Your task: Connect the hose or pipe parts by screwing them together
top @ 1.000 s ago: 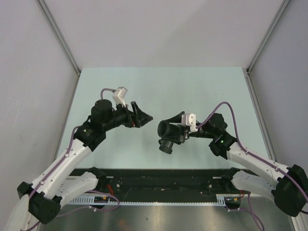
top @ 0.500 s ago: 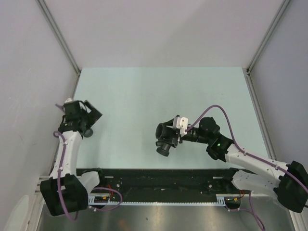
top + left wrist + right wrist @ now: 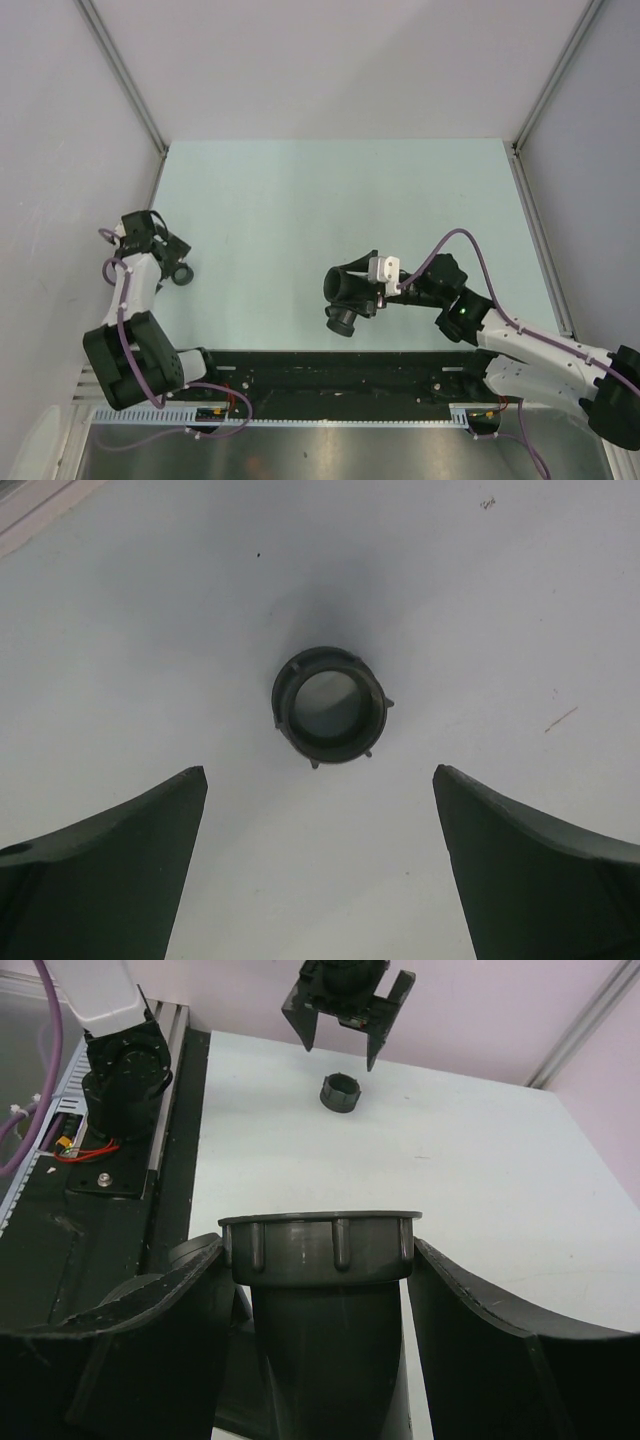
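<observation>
A branched dark grey pipe fitting (image 3: pixel 343 318) hangs above the table's near middle, and my right gripper (image 3: pixel 358 285) is shut on it. The right wrist view shows its ribbed collar (image 3: pixel 318 1248) squeezed between both fingers, round mouth pointing away. A small dark grey ring fitting (image 3: pixel 182 272) lies flat on the table at the left edge, mouth up. My left gripper (image 3: pixel 168 250) hovers just over it, open, touching nothing. In the left wrist view the ring (image 3: pixel 328 704) sits ahead of the wide-spread fingers (image 3: pixel 110 870), outside the gap. From the right wrist the ring (image 3: pixel 340 1091) lies under the left gripper (image 3: pixel 345 1005).
The pale green table (image 3: pixel 330 200) is boxed in by grey walls with metal corner posts (image 3: pixel 125 75). A black rail with the arm bases (image 3: pixel 340 375) runs along the near edge. Purple cables (image 3: pixel 455 240) loop off both wrists.
My left arm has swung from mid-table back to the left edge and now hovers over the ring, jaws fully spread. The right arm shifted slightly, still holding the branched fitting.
</observation>
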